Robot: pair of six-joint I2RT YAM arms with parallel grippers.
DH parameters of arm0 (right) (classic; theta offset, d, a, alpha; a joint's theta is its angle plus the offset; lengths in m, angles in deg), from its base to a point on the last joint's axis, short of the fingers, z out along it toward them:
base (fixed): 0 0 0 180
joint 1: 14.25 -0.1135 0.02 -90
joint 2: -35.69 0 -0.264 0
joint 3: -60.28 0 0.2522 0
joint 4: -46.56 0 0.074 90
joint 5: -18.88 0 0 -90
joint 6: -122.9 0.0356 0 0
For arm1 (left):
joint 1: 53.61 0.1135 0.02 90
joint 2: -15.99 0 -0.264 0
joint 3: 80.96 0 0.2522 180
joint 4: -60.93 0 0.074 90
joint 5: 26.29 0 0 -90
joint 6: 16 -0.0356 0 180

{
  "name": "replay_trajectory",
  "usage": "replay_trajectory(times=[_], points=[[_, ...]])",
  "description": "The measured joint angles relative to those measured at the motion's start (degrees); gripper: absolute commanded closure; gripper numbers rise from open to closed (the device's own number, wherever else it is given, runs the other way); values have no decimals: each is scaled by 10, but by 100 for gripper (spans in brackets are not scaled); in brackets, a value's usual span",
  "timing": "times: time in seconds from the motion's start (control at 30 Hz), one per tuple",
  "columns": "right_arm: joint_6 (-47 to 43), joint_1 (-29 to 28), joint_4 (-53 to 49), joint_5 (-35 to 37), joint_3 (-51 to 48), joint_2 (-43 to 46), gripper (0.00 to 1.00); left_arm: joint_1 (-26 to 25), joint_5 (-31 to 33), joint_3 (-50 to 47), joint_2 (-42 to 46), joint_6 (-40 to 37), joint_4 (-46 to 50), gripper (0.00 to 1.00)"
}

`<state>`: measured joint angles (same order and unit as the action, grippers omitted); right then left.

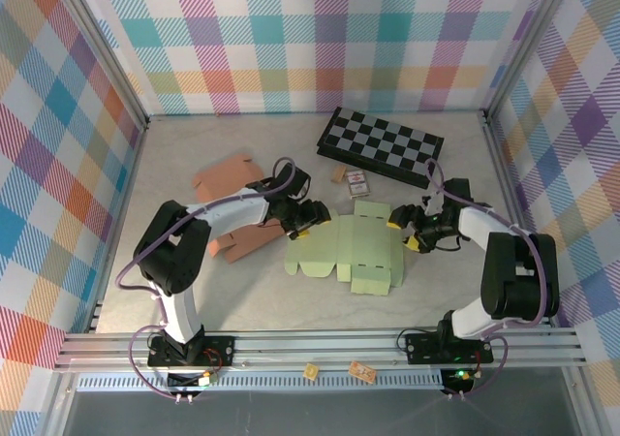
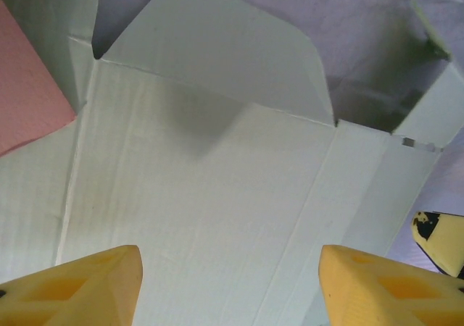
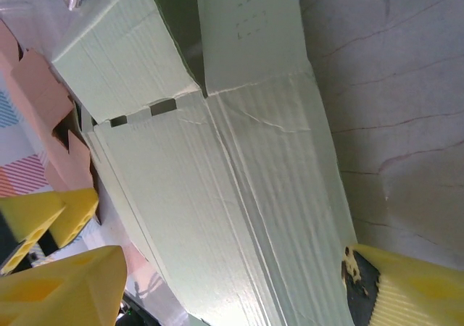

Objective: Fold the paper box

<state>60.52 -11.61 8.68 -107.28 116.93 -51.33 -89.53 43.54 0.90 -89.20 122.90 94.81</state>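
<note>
from above: my left gripper [image 1: 312,218] sits at the left end of the green paper box [image 1: 354,252]. my right gripper [image 1: 407,225] sits at its right end. the box lies opened out on the table [image 1: 242,291], right between my two sets of jaws. out past my left jaws, away from the box, lies a pink card [image 1: 228,179]. beyond the box, away from both sets of jaws, is a black and grey checker board [image 1: 381,145]. a small card box and a plain wooden block lie just in front of it. the card box has print on it, but it is too tiny for me to read.

from my left wrist: my left gripper [image 2: 228,257] has its yellow jaws spread wide. the paper box [image 2: 210,195] lies flat between them and runs on ahead, with a round flap at the far end. the pink card [image 2: 29,101] is ahead and off to the left of my jaws, right beside the box.

from my right wrist: my right gripper [image 3: 232,261] has its jaws spread wide too. the paper box [image 3: 239,195] runs between them, with one long side bent up. one jaw touches the edge of the box. i cannot tell if the other jaw does. there are faint marks on the flap ahead, too faint to read. across the box from my jaws i see my left gripper [image 3: 51,214], next to the pink card [image 3: 36,101].
</note>
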Motion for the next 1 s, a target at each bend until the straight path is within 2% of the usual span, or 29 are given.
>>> replay_trajectory(times=[0.17,0.5,1.0], points=[[-3,0,-3,7,-1,-3,22,0,-3,-5,-31,-2,-9,37],[-13,4,-2,40,-24,22,22,0,-2,-3,-33,-19,-8,38],[-9,4,68,-46,-59,26,29,0,-2,-3,-36,-32,-8,38]])
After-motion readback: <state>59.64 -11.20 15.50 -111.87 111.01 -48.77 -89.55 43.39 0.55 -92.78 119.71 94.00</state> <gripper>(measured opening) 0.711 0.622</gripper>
